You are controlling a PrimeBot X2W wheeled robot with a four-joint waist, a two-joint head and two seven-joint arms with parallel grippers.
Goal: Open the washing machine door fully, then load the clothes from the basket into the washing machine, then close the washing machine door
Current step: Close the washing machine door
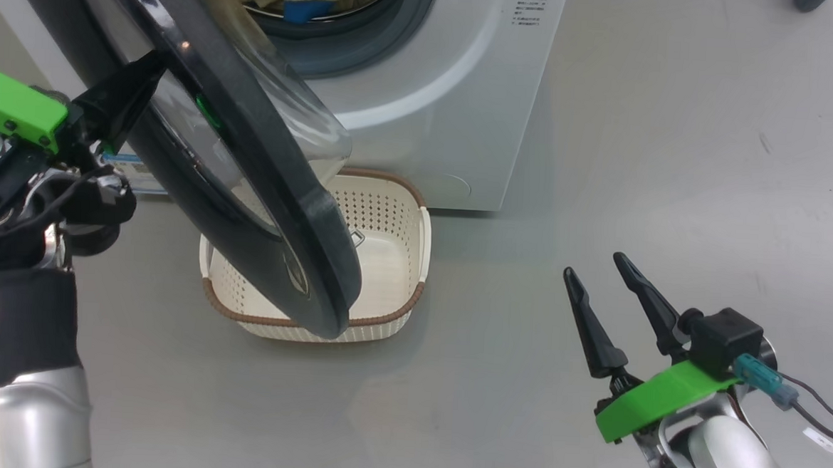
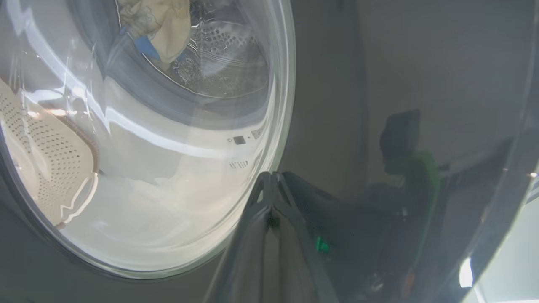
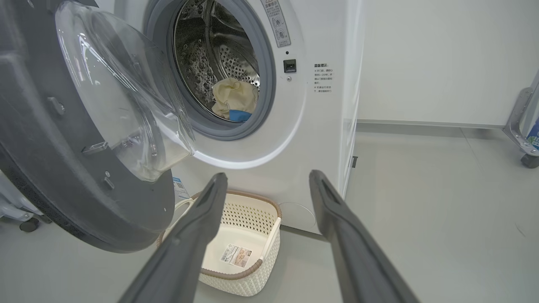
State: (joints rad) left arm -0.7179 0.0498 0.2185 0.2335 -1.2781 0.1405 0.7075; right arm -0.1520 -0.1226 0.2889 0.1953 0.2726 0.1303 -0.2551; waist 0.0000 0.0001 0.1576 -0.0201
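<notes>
The white washing machine stands at the top of the head view, its door swung partway out over the basket. Cream-yellow and blue clothes lie inside the steel drum. The basket sits on the floor against the washer's front, with only a label sticker on its bottom. My left gripper is shut, and its fingertips rest against the door's glossy black outer face beside the glass bowl. My right gripper hangs open and empty, right of the basket and away from the machine.
Grey floor spreads to the right of the washer. A metal frame on a caster stands at the far right by the wall. Another caster shows behind the door at the left. A blue-and-white sticker sits low on the washer's front.
</notes>
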